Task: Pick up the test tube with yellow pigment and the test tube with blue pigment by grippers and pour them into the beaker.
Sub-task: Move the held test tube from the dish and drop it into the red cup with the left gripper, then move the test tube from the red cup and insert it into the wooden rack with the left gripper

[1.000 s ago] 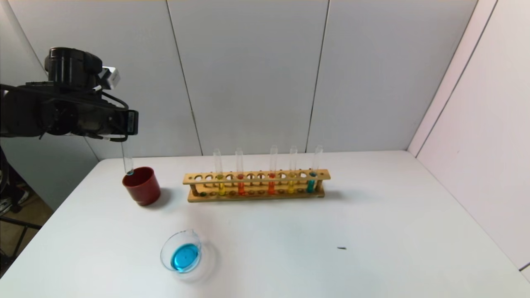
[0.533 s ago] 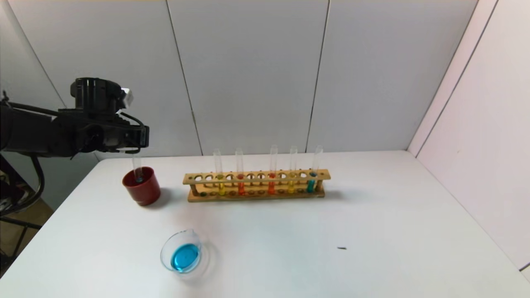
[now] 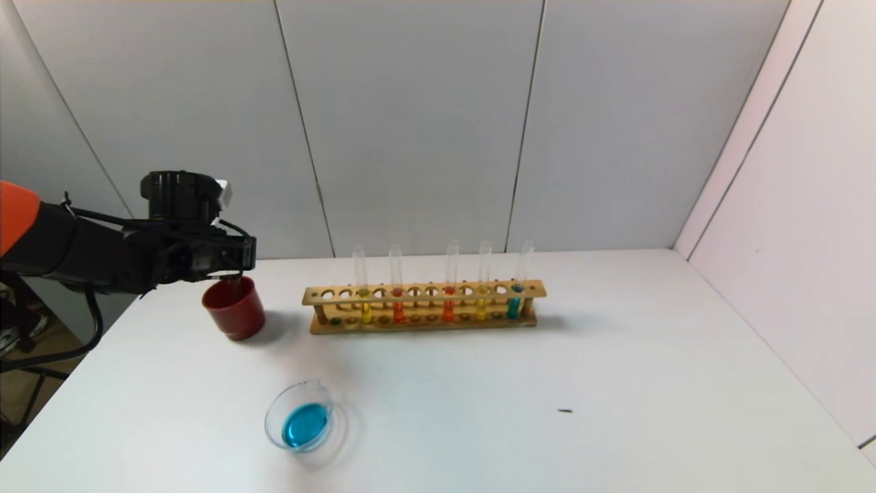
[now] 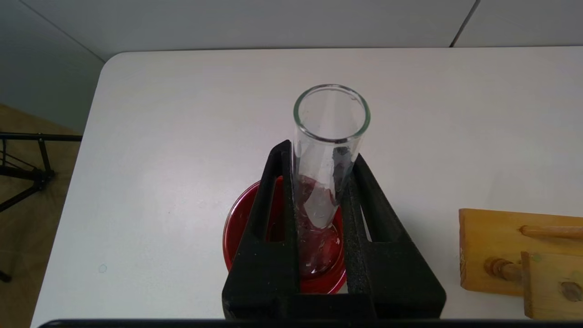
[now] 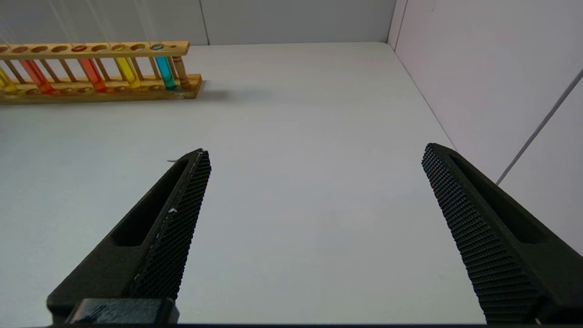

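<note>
- We see the left gripper [image 4: 319, 218] just over the dark red cup [image 3: 234, 308], its jaws pinching an emptied test tube [image 4: 325, 150] whose lower end dips into the cup; the head view hides most of it.
- The beaker [image 3: 301, 416] sits near the front of the surface [image 3: 616, 383], blue liquid inside.
- The rack [image 3: 424, 307] holds the yellow tube [image 3: 482, 301] and the blue tube [image 3: 514, 301].
- The right gripper [image 5: 314, 205] hangs over bare surface, jaws spread wide, unseen from the head.
</note>
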You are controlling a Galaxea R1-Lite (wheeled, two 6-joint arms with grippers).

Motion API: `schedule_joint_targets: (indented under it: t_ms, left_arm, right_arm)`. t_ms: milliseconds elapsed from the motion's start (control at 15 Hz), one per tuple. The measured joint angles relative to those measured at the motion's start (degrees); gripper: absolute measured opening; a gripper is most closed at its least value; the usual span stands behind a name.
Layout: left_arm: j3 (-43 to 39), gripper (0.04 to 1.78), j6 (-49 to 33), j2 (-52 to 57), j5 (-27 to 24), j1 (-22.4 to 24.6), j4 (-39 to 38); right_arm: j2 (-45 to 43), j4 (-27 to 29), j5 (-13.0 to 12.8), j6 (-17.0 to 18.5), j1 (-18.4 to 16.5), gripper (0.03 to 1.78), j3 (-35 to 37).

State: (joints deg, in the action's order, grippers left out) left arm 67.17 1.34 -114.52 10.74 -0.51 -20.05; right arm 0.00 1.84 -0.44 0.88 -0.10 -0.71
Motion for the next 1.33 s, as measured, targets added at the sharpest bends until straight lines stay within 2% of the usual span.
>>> schedule_joint_targets:
  t_ms: [200,400,733,933,1133,1333]
  left_arm:
    - [-1.27,0.34,-0.11,-0.20,-0.02,0.05,-0.20]
    - [-1.57,0.54,-0.07,0.38,-0.05,-0.01,-0.21]
    - [-2.93,1.35,0.50,3.46,-0.02,-0.15,-0.17]
    - [-5.85,1.66,0.37,7.80,0.26,-1.68,-0.15]
    - [-11.39,1.75,-1.76,13.75,1.60,-5.02,-1.77]
    - [-18.47,1.75,-6.16,20.53,5.16,-12.17,-5.11]
  right_arm:
    - [0.00,0.00,-0.02,0.00,0.00,1.70,0.00]
    - [0.00,0.00,0.00,-0.02,0.00,1.70,0.00]
    - [0.00,0.00,-0.02,0.00,0.00,1.70,0.00]
    - [0.00,0.00,0.00,-0.02,0.00,1.70,0.00]
    - [0.00,-0.02,0.00,0.00,0.00,1.70,0.00]
    - [0.00,0.00,0.00,0.00,0.02,1.70,0.00]
